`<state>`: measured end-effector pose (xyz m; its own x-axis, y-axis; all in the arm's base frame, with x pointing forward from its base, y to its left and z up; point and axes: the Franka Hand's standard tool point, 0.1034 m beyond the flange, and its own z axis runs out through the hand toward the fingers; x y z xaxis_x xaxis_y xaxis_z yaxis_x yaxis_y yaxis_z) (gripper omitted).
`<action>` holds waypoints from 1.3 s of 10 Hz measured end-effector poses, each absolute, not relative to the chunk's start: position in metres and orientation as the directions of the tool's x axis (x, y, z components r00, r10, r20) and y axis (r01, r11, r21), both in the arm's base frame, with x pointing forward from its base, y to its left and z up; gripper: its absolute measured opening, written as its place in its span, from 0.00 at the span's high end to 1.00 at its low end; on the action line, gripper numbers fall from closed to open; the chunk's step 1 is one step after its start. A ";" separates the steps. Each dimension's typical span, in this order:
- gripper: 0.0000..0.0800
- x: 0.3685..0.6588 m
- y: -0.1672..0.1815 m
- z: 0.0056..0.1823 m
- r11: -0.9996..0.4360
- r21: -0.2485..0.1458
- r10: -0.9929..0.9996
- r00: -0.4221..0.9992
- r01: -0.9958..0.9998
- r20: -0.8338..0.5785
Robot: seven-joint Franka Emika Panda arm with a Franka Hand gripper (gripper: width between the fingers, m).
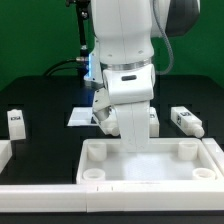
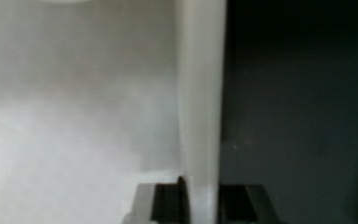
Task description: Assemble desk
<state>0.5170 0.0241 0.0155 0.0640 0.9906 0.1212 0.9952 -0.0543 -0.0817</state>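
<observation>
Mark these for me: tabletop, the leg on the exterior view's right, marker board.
tabletop [image 1: 150, 168]: exterior view, bare floor inside its rim.
right-side leg [image 1: 187, 122]: exterior view, middle of its body.
marker board [image 1: 77, 117]: exterior view, its visible white face.

No words, brands or numbers are legible; only black-and-white square tags show, one on the desk leg [image 1: 15, 123] at the exterior view's left, two on the leg [image 1: 187, 121] at its right, and part of one on a leg behind the arm.
</observation>
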 end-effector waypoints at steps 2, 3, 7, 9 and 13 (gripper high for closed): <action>0.93 0.517 0.026 0.015 -0.042 -0.087 0.991 0.053 0.995 0.125; 0.93 0.517 0.026 0.016 -0.020 -0.084 0.991 0.031 0.996 0.128; 0.70 0.516 0.025 0.015 -0.028 -0.086 0.991 0.038 0.996 0.127; 0.31 0.516 0.023 0.026 -0.119 -0.082 0.985 0.128 0.989 0.115; 0.19 0.498 0.055 0.065 -0.523 -0.072 0.848 0.527 0.849 0.062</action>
